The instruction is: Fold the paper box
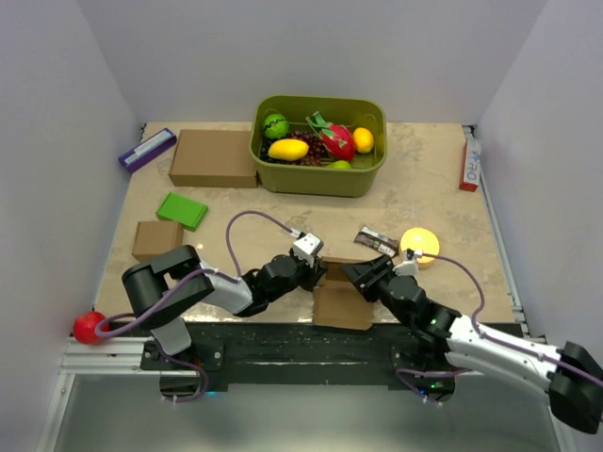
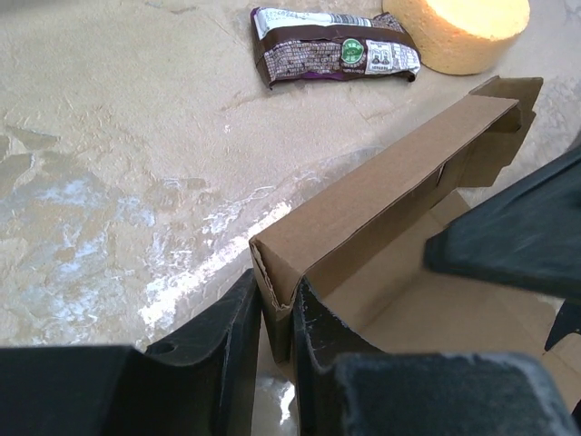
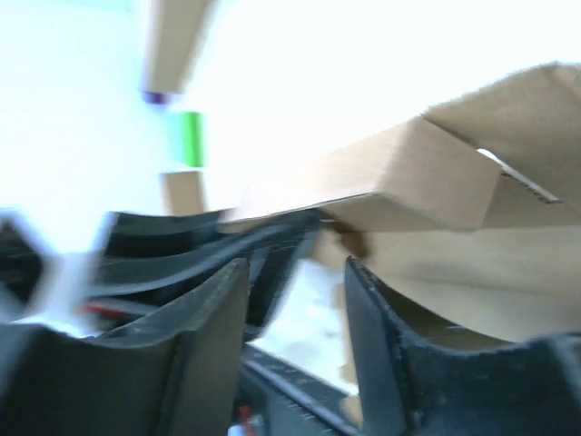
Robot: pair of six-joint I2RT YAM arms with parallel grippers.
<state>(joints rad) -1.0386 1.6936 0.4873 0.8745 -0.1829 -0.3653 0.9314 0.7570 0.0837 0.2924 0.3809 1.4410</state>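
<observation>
Closest to the lens in the left wrist view, the black fingers of the left end effector [image 2: 277, 295] are pinched on the near corner of a raised side wall of the paper box [image 2: 390, 191], one finger on each side of the cardboard. Seen from overhead, the box sits in the lower middle of the frame, at the near edge of the worktop [image 1: 424, 188], between the two arms. The right end effector [image 3: 295, 291] has its fingers apart, and the cardboard runs across the gap between them and on to the right in its blurred view. The box looks light and thin, stiff across its panels and ready to bend at the creases. I'd guess it slides easily on the smooth marbled worktop and crumples if squeezed mid-panel. A hold on a wall edge near a corner, or on a tab, seems best. A snack packet [image 2: 331, 50] and a yellow sponge [image 2: 467, 27] lie beyond it. A green bin [image 1: 318, 179] of toy fruit stands at upper middle, and plain white walls close in the sides.
</observation>
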